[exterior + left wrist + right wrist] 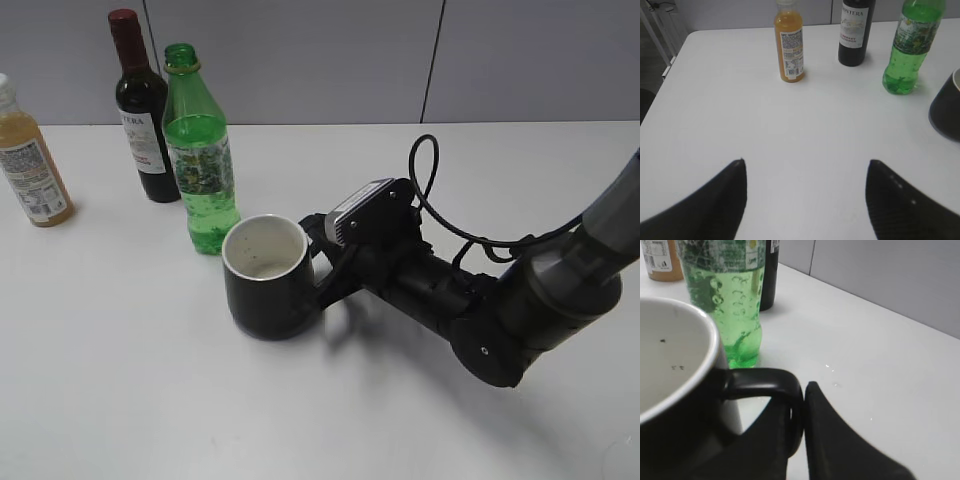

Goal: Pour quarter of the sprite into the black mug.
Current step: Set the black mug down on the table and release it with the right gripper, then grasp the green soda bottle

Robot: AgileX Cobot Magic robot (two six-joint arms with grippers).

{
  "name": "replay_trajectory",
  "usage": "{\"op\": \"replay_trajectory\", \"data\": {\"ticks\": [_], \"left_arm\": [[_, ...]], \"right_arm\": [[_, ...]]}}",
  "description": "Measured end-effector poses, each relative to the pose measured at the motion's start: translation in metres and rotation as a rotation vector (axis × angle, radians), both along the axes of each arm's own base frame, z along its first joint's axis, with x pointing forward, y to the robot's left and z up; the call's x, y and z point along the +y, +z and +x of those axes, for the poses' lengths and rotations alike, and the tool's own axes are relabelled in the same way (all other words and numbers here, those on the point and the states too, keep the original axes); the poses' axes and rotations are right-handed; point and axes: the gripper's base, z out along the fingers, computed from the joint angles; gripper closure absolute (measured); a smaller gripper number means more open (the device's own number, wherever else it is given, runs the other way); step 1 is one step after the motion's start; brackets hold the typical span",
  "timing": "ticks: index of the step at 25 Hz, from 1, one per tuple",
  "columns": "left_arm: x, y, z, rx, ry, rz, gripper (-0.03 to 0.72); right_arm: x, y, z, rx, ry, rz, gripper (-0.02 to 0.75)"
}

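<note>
Sprite bottle [200,160]: I see it upright, capped, just behind the mug; thin smooth plastic, probably squashy and slick, so I'd grip at the label.
Black mug [268,280]: matte, squat, white inside, empty; I judge it stiff and steady.
Right gripper [801,412]: clamped on the mug's loop handle [772,385].
Left gripper [805,192]: spread wide, empty, over bare table [740,115].
Neighbours: juice bottle [30,165], wine bottle [142,115].

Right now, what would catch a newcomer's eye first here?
The right gripper with its fingers closed on the handle of the black mug, mid-table. Just behind the mug stands the capped sprite, with a wine bottle and juice bottle farther left.
</note>
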Motion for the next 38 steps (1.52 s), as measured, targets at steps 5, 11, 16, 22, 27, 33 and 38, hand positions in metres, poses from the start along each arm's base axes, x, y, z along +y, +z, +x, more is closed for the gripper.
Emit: {"op": "replay_trajectory", "data": {"ticks": [5,11,16,22,27,33,38], "left_arm": [[0.000,0.000,0.000,0.000,0.000,0.000,0.126],[0.000,0.000,0.000,0.000,0.000,0.000,0.126],[0.000,0.000,0.000,0.000,0.000,0.000,0.126],[0.000,0.000,0.000,0.000,0.000,0.000,0.126],[0.000,0.000,0.000,0.000,0.000,0.000,0.126],[0.000,0.000,0.000,0.000,0.000,0.000,0.126],[0.000,0.000,0.000,0.000,0.000,0.000,0.126]], "right_arm": [[0.000,-0.005,0.000,0.010,-0.001,0.001,0.697],[-0.001,-0.005,-0.001,0.012,-0.006,0.020,0.536],[-0.012,-0.007,-0.015,0.048,-0.021,0.008,0.246],[-0.043,-0.011,-0.043,0.142,-0.114,-0.045,0.211],[-0.056,0.002,-0.048,0.139,-0.155,-0.031,0.206],[-0.093,0.036,-0.023,0.057,-0.330,0.057,0.206],[-0.131,0.060,-0.003,0.096,-0.480,0.010,0.206]]}}
